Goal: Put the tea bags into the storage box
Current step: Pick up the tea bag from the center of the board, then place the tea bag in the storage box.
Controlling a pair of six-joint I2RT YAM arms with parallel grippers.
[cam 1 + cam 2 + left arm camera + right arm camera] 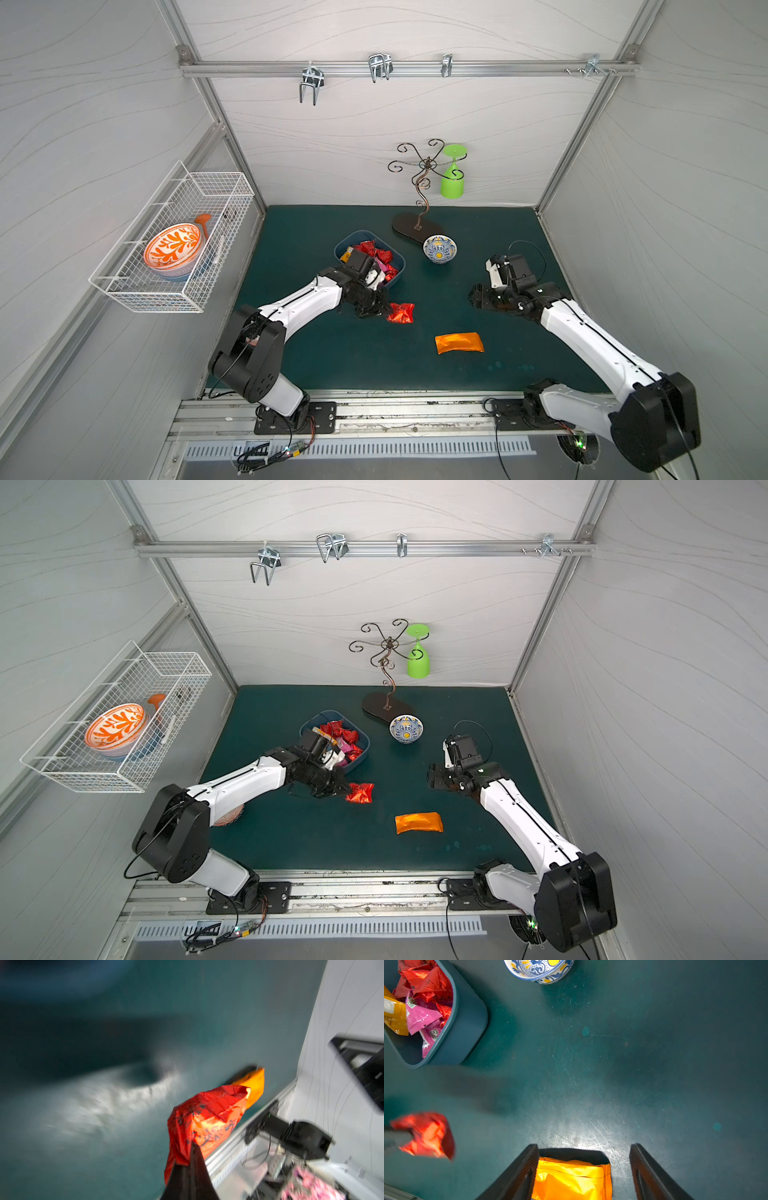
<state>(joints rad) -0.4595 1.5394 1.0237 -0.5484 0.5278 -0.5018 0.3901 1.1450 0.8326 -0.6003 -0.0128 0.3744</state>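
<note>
Step in hand: red tea bag (401,312) to storage box (467,1028). Your left gripper (384,309) pinched shut on it, just beside box. Right gripper (584,1147) agape, empty. Orange tea bag (459,343) lies farther from box. Next, likely: clear rim, release.

A curly metal stand (417,224) stands at the back. A green cup (452,179) hangs upside down from it. A small blue bowl (440,248) sits right by its base. A white wire basket (137,286) hangs far off to its side.

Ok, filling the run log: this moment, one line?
left gripper shut on red tea bag | right gripper open | orange tea bag on mat
</note>
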